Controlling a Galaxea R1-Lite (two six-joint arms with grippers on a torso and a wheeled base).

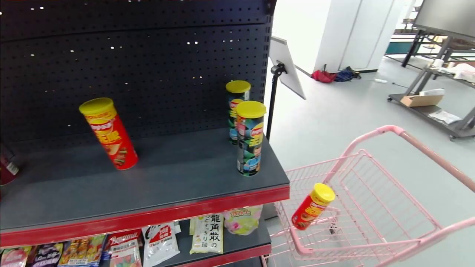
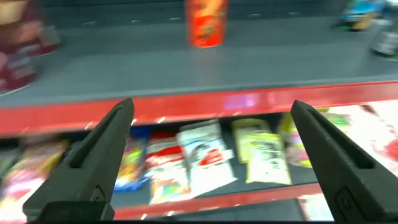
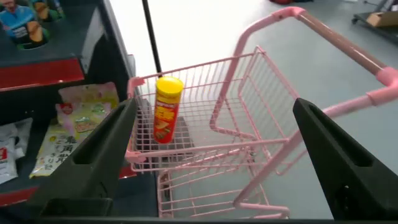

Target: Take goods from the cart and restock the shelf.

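— Where do we see the goods?

— One red can (image 1: 312,206) with a yellow lid is in the pink cart (image 1: 387,129), lid up. It sits at the end of the basket nearest the shelf (image 1: 178,174). In the right wrist view it stands just inside the wire wall at that corner.

— And what do we have on the shelf?

— On the upper board another red can (image 1: 108,133) stands left of the middle, well apart from the rest. At the right end stand two dark cans with yellow lids. The front one (image 1: 251,138) is near the board's right edge, and the back one (image 1: 237,107) is just behind it. We cannot tell whether those two touch.

— What about the claws?

— The left claw (image 2: 211,104) is spread wide with nothing between its fingers (image 2: 99,155). It faces the shelf's red front edge. The right claw (image 3: 214,102) is also spread wide and holds nothing. It faces the cart, apart from the can inside.

— Anything else?

— Snack bags (image 1: 206,233) lie in a row on the lower board. A dark red pack (image 1: 7,168) sits at the upper board's far left, cut off by the frame.
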